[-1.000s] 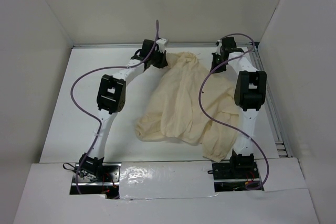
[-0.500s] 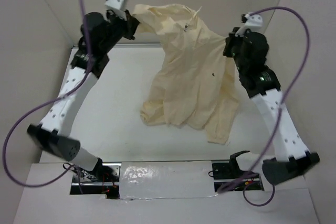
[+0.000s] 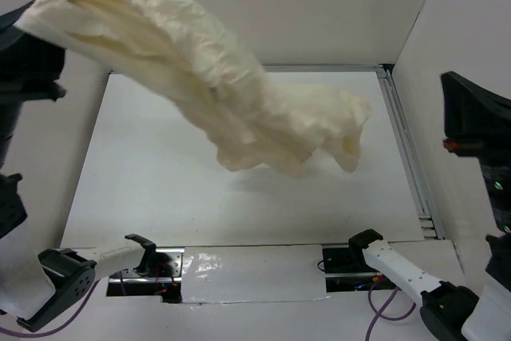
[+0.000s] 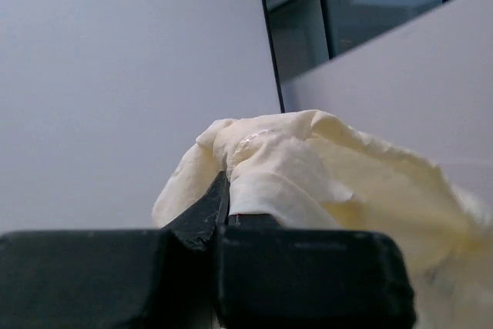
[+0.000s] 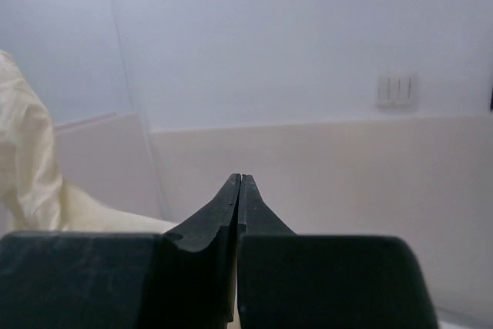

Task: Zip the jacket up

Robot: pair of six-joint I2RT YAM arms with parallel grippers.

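Top external view: the jacket [image 3: 239, 109], lying on the table [image 3: 144, 189] a second ago, now hangs aloft from the left fingers [image 4: 202, 219] clamped on it, while the right fingers [image 5: 222, 217] are pressed together and empty, so zipping likely awaits a regrasp.

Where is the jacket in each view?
Top external: jacket hangs in the air, top left corner down to centre right, above the table.
Left wrist: centre and right, its bunched end pinched in the left hand.
Right wrist: a strip at the left edge, clear of the shut right hand.
Shared landmark: that bunched end, top left in the top view; right wrist misses it.
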